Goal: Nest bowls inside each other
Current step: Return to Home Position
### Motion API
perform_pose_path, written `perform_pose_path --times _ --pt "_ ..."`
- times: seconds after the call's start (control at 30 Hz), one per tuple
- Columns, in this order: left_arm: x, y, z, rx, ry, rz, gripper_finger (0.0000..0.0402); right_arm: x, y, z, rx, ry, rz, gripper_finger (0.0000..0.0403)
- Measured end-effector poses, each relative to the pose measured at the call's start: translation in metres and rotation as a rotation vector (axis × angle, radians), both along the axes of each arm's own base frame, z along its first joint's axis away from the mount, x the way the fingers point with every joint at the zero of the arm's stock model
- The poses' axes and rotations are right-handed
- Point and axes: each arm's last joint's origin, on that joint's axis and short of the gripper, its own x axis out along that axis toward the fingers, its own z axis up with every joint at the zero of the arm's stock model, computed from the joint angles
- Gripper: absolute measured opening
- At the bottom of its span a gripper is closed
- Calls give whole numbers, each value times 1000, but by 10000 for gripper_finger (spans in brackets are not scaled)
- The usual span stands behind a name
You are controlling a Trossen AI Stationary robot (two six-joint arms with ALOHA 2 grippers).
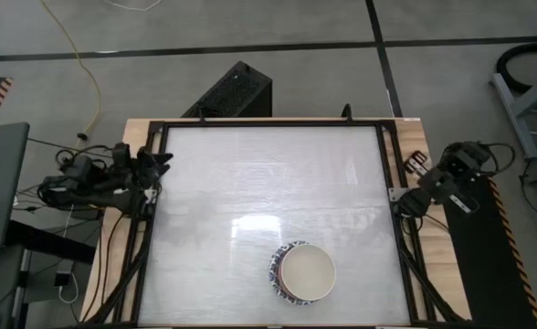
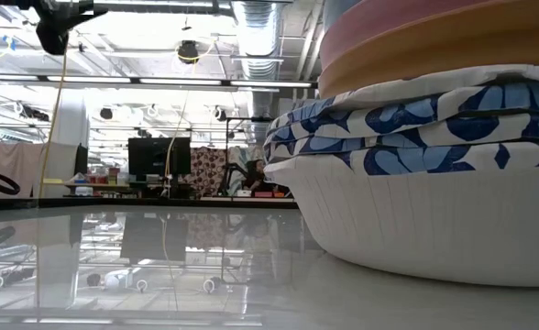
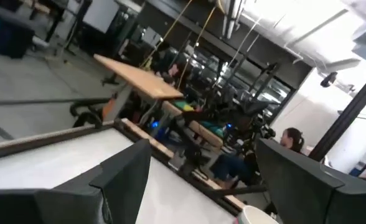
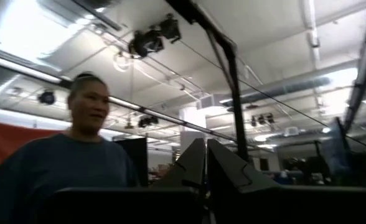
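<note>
The stack of nested round ceramic bowls point(image 1: 302, 271) is found on the glossy white table top point(image 1: 250, 183), near its front edge and a little right of the middle. It is topped by a plain cream-white bowl point(image 1: 308, 270). A blue-and-white patterned rim point(image 1: 276, 265) is seen peeping out on one side, so the pile is judged slightly off-centre. In the low view a ribbed white bowl point(image 2: 434, 220) sits at the bottom. Flowered blue-and-white rims point(image 2: 407, 119) lie above it, then an orange band point(image 2: 416, 71) and a pink one point(image 2: 416, 27).

The left gripper point(image 1: 162, 164) is held at the table's left edge with its jaws apart, as the left wrist view shows. The right gripper point(image 1: 404, 205) is held at the right edge over the black metal frame rail point(image 1: 389, 174), with its jaws together. Both are well apart from the stack.

For the return to rest to be done well, each arm should be folded back along its own side. Nothing should be swept across the table, and the frame should not be knocked (a jolt could shift the off-centre pile). The left jaws could be closed on the way.

No brand, label or writing can be read in any view. None can be made out on the dark top of the person point(image 4: 77, 174) in the right wrist view.
</note>
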Motion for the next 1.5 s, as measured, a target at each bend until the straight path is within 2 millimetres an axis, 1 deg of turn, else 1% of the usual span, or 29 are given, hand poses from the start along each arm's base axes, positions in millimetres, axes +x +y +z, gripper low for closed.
perform_pose_path --times 0.1,0.17,0.27,0.37,0.5,0.6,0.7,0.8,1.0,1.1,1.2,1.3,1.5 --pt "4 0 0 25 25 9 281 0 0 0 -7 -12 8 38" --pt "9 -2 -8 35 63 -8 281 2 2 -4 -20 2 7 38" --pt "14 -2 -16 30 75 -22 281 9 8 -16 -39 15 -8 38" --pt "23 -4 -31 22 110 -25 281 17 14 -32 -49 24 -16 38" --pt "29 -4 -45 -3 127 -30 281 25 20 -51 -28 31 -18 38" --pt "33 -5 -56 -1 162 -30 281 29 21 -61 -5 29 -21 38" --pt "35 -5 -60 36 182 -35 281 32 23 -69 -30 28 -11 38" --pt "37 -6 -65 48 198 -38 281 34 23 -72 -41 26 -17 38" --pt "43 -6 -81 23 227 -35 281 46 23 -95 -41 126 -44 38" --pt "45 -7 -84 19 207 -33 281 51 22 -107 -27 157 -56 38" --pt "47 -7 -88 19 218 -34 281 54 20 -111 -38 205 -74 38" --pt "47 -7 -90 24 226 -33 281 56 17 -112 -110 174 -104 38" --pt "47 -6 -92 64 261 -3 281 64 7 -123 -189 287 -203 38"
